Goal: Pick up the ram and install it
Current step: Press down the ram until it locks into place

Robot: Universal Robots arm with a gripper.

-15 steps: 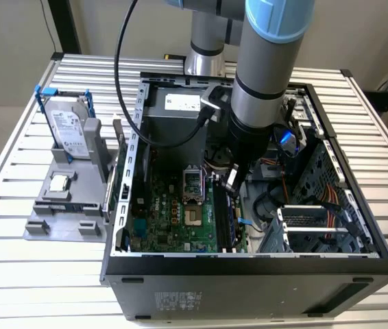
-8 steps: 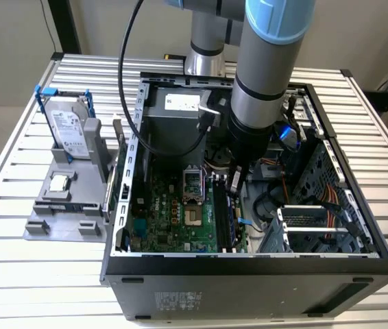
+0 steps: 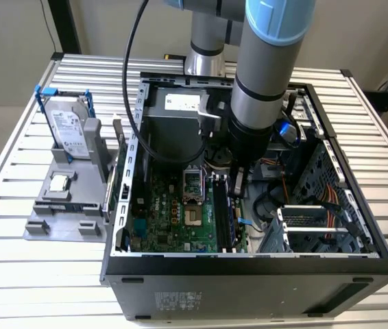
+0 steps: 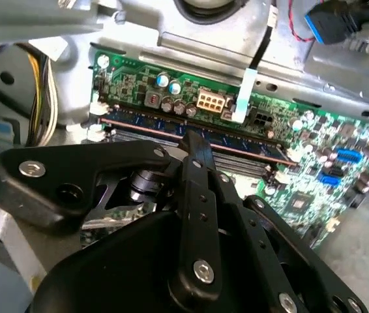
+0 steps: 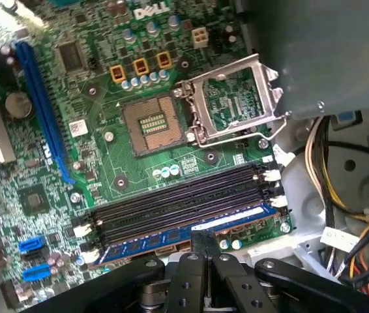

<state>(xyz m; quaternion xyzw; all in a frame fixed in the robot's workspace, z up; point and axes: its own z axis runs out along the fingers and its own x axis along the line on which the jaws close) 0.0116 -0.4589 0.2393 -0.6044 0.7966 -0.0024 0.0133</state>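
Note:
The ram [image 5: 145, 246] is a long dark-blue stick standing in the outermost memory slot of the green motherboard [image 5: 106, 163], inside the open computer case [image 3: 249, 264]. In the second wrist view the ram [image 4: 243, 143] runs along that same slot. My gripper [image 5: 203, 238] reaches down into the case [image 3: 237, 195] and sits at the stick's middle, its black fingers [image 4: 194, 195] drawn together on the top edge. The other memory slots [image 5: 178, 202] beside it stand empty.
The processor socket [image 5: 152, 124] lies open with its metal frame [image 5: 230, 104] swung up. Cable bundles [image 3: 304, 199] and metal drive bays crowd the case's right side. At the exterior view's left, a hard drive [image 3: 70, 130] in a blue bracket stands on a grey fixture [image 3: 64, 212].

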